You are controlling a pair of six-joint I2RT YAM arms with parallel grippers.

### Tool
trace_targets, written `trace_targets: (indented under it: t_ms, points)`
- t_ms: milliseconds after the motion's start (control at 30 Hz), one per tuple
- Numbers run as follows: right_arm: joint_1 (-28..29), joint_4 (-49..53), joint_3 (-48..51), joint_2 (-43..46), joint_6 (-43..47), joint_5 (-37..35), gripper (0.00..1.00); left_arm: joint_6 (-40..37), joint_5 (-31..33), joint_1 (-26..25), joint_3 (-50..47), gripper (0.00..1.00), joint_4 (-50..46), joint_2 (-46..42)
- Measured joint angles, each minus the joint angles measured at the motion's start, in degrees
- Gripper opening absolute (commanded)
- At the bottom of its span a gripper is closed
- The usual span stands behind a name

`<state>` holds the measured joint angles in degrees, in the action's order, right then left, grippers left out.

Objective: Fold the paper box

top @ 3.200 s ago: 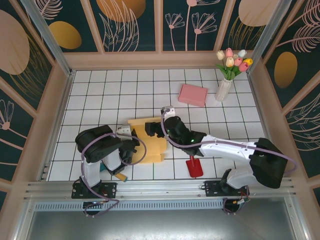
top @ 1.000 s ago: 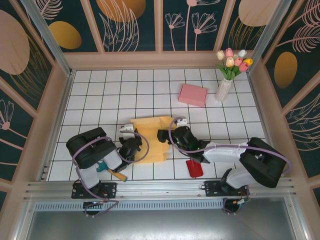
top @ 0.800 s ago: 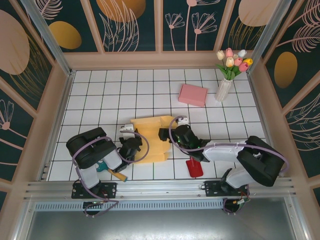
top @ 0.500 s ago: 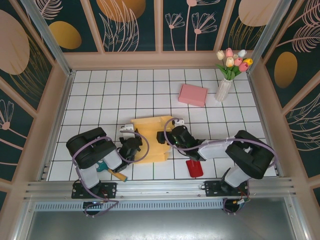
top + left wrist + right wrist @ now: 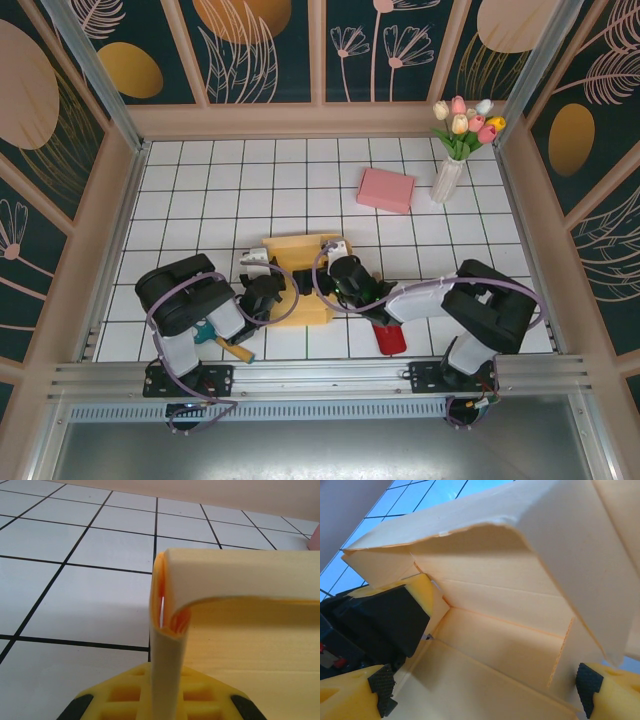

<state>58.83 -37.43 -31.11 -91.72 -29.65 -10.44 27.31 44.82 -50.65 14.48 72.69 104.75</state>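
Observation:
The yellow paper box [image 5: 298, 258] lies partly folded on the tiles near the front, between the two arms. My left gripper [image 5: 272, 293] is shut on its left wall; in the left wrist view that thin wall [image 5: 167, 675] stands upright, pinched between the yellow fingers [image 5: 120, 697], and a flap curls over to the right. My right gripper [image 5: 326, 284] is open and pushed into the box from the right. In the right wrist view, the box's inner panels [image 5: 510, 630] span the space between its black fingertips [image 5: 382, 690], with a flap leaning overhead.
A pink block [image 5: 386, 189] and a white vase of tulips [image 5: 450, 172] stand at the back right. A red object [image 5: 389, 338] lies under the right arm. A teal-and-orange tool [image 5: 225, 344] lies by the left arm's base. Wooden walls enclose the table.
My right gripper has come down into the box, and the box has drawn narrower as its right side was pushed in. The left gripper has kept its hold in place.

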Motion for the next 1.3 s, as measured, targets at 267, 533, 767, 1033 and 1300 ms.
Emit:
trace_targets:
  t_ms: [267, 533, 767, 1033, 1300]
  points:
    - [0.22, 1.51, -0.39, -0.07, 1.27, 0.04, 0.95, -0.28, -0.39, 0.02, -0.02, 0.0, 0.15, -0.02]
    - [1.18, 16.92, -1.05, 14.01, 6.78, -2.82, 0.96, -4.98, -0.37, 0.0, -0.31, 0.0, 0.83, -0.02]
    - [1.77, 33.03, -2.75, 24.5, 12.07, -10.4, 0.98, -9.57, -0.15, 0.0, -0.09, 0.0, 2.16, -0.02]
    - [-8.92, 38.47, -6.12, 31.15, 26.29, -19.21, 0.99, -11.69, -0.24, 0.0, -0.24, 0.0, 5.33, -0.02]
    - [-27.76, 39.56, -8.9, 29.42, 56.26, 6.01, 0.97, -12.31, -0.63, 0.0, -0.79, 0.0, 7.23, -0.02]
